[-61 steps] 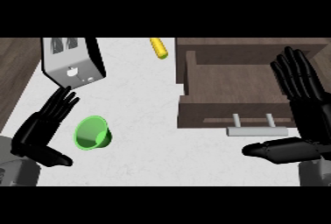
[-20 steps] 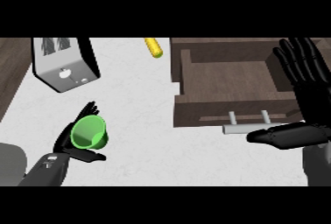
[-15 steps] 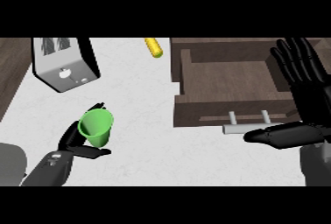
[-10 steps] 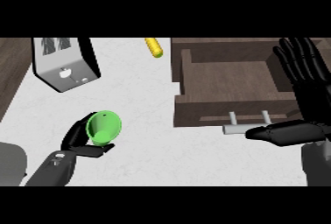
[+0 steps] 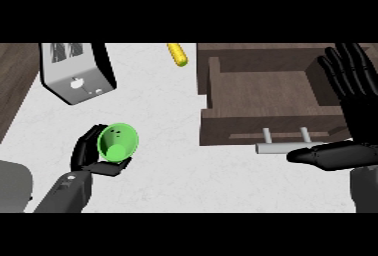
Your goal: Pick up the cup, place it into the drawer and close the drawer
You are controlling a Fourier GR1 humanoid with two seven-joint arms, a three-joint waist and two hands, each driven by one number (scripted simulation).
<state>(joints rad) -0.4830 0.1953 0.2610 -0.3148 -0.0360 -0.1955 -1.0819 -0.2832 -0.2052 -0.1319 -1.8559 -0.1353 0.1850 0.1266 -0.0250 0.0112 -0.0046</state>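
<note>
Toward the counter's [image 5: 184, 165] left edge, the left hand [image 5: 92, 157] has its fingers curled round the green cup [image 5: 117, 143], which is tilted with its mouth facing up at the view. It looks like a light, stiff, smooth-walled thing, likely slippery, so a hold round the wall below the rim seems soundest. To the right the drawer [image 5: 266, 97] stands open, its handle [image 5: 284, 146] toward the near edge. Beside it the right hand [image 5: 347, 120] rests with fingers straight, holding nothing.
</note>
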